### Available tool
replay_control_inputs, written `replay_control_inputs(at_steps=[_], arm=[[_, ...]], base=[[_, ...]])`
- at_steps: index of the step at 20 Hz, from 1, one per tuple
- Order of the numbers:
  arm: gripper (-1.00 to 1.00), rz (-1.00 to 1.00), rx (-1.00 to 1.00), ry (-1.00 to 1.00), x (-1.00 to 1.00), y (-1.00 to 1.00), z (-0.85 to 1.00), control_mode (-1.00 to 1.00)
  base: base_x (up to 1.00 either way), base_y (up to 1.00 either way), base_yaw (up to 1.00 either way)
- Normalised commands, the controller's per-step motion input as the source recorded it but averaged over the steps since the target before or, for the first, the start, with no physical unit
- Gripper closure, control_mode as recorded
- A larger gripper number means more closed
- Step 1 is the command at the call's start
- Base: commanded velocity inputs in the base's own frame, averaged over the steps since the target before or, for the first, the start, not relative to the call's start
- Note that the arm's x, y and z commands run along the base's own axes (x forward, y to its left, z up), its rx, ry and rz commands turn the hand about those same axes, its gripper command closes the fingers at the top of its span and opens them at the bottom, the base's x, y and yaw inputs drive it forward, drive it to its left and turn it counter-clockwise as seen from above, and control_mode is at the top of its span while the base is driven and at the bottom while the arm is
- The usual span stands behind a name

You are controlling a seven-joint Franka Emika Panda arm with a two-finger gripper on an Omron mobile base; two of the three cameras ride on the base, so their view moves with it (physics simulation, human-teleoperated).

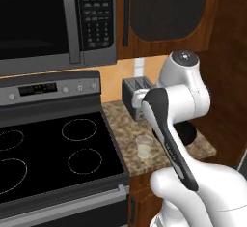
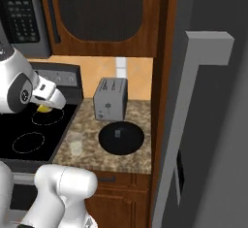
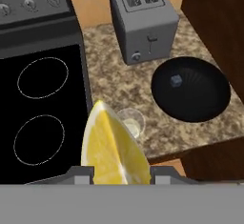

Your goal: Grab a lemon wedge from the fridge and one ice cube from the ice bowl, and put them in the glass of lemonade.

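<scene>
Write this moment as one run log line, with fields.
gripper: shut on lemon wedge | above: glass of lemonade | ice bowl: one cube

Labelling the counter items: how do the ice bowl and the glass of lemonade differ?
The ice bowl is black, wide and shallow; the glass of lemonade is clear, narrow and far smaller. The bowl holds one small cube, the glass pale yellowish liquid. The bowl sits right of the glass. Both stand upright on the granite counter.

Your lemon wedge (image 3: 112, 149) covers part of the glass of lemonade (image 3: 133, 121), and its base is hidden behind the gripper in the hand view. From the left, the arm blocks most of the ice bowl (image 1: 189, 133) and the toaster's (image 1: 133, 94) right side.
</scene>
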Motion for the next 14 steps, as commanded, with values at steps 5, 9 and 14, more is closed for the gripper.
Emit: replay_control_inputs(at_steps=[5,9,14], arm=[[1.00,0.01,0.00,0.25,0.71,-0.32,-0.74,-1.00],[1.00,0.04,-0.04,0.33,0.74,-0.31,-1.00,-1.00],[1.00,0.01,-0.12,0.31,0.80,0.08,-0.96,-1.00]], base=[[0.19,0.00,0.00],[0.00,0.00,0.00],[0.00,0.00,0.00]])
